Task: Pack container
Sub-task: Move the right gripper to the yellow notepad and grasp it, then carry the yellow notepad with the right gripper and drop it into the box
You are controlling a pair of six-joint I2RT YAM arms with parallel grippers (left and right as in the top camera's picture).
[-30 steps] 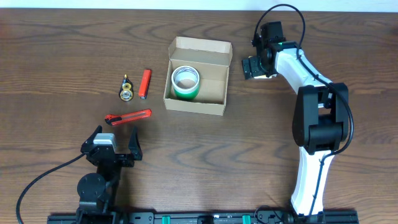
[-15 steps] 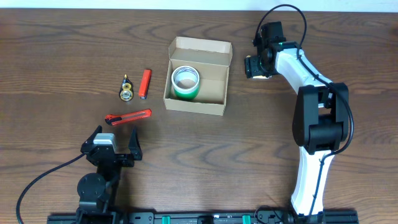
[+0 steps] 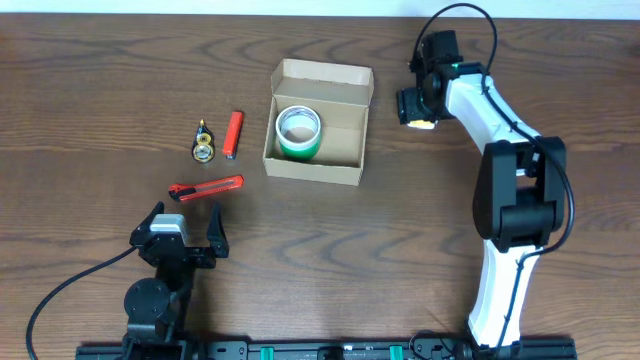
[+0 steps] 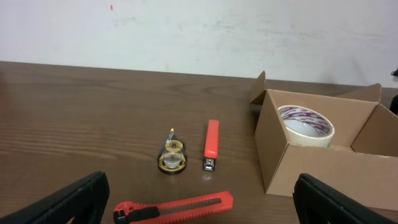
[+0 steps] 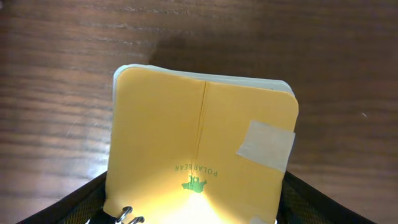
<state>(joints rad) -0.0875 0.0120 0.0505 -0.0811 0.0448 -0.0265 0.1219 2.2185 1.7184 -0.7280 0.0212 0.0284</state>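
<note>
Right wrist view alone shows yellow notepad (image 5: 199,143) between right fingers (image 5: 68,208), grip unclear; left fingers (image 4: 68,202) released.

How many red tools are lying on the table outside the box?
2. A red stapler lies just left of the cardboard box. A red utility knife lies below and left of the stapler in the overhead view. No others show, though the right arm covers some of the table.

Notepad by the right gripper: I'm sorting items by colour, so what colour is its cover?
Yellow-orange; the notepad shows clearest in the right wrist view.
</note>
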